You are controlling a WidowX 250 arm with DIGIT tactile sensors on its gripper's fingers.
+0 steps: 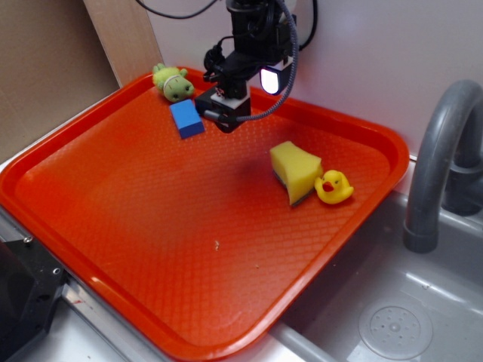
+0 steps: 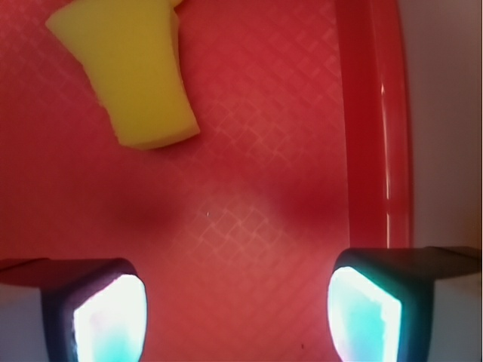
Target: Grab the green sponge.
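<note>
Big orange-red tray with a diamond-textured floor fills most of the exterior view, sitting on a metal counter beside a sink basin at lower right; grey curved faucet stands at the right edge, white wall behind, brown board at upper left. Black WidowX arm comes down from the top centre, cables looping round it, gripper hovering above the tray's back portion, off the floor with a shadow under it. Wrist view: gripper spread wide, the two lit pads far apart at the bottom corners, only bare tray floor between them, nothing grasped; the tray's raised rim runs down the right side. Green sponge, a yellow foam wedge with a thin dark layer on its lower side, sits on the tray right of centre, well apart from the gripper; in the wrist view green sponge lies at upper left, ahead of the fingers and off to one side. Blue block lies just left of the gripper. Yellow rubber duck sits just beside the sponge on its right; touching or not, can't tell. Small green plush toy at the back-left corner, near the blue block.
</note>
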